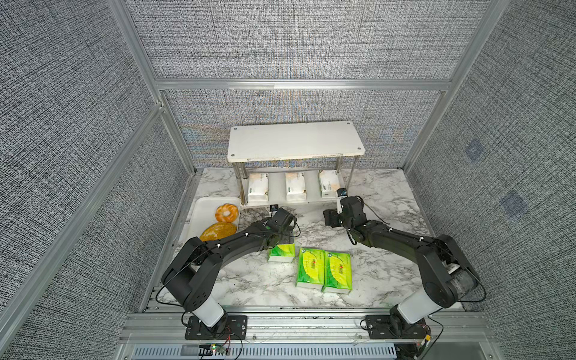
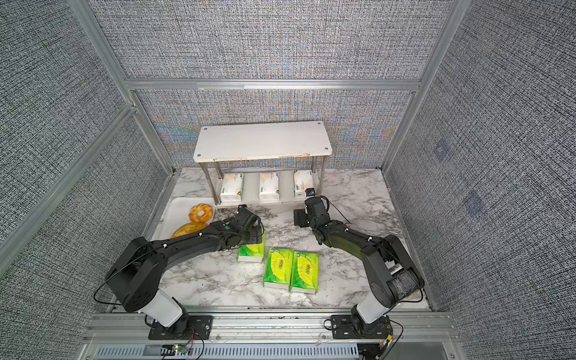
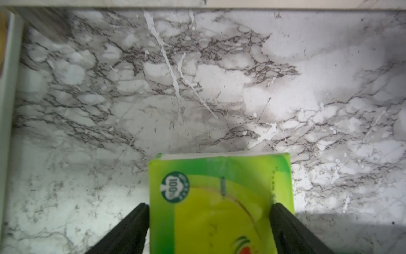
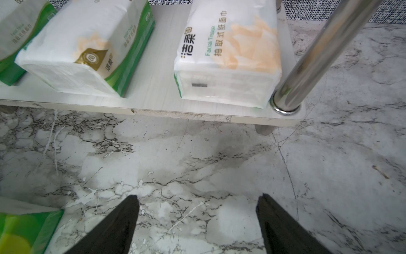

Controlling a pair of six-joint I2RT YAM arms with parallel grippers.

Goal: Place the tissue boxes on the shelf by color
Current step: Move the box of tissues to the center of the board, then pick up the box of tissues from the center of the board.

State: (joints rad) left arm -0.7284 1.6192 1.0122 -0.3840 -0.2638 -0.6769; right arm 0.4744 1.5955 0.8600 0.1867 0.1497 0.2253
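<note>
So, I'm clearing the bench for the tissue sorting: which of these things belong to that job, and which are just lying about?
Part of the job:
three green tissue packs on the table; three white tissue packs on the lower tier; the shelf.

Just lying about:
white tray; bread ring; bread loaf.

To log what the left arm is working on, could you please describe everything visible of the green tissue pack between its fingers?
The green tissue pack is a soft brick in glossy wrap, bright green with a yellow swoosh, a round green 100% badge and white ends. It seems to lie flat, label up, on the marble-patterned table, close beside another green pack. The fingers of the left gripper straddle its long sides; whether they squeeze it cannot be told.
</note>
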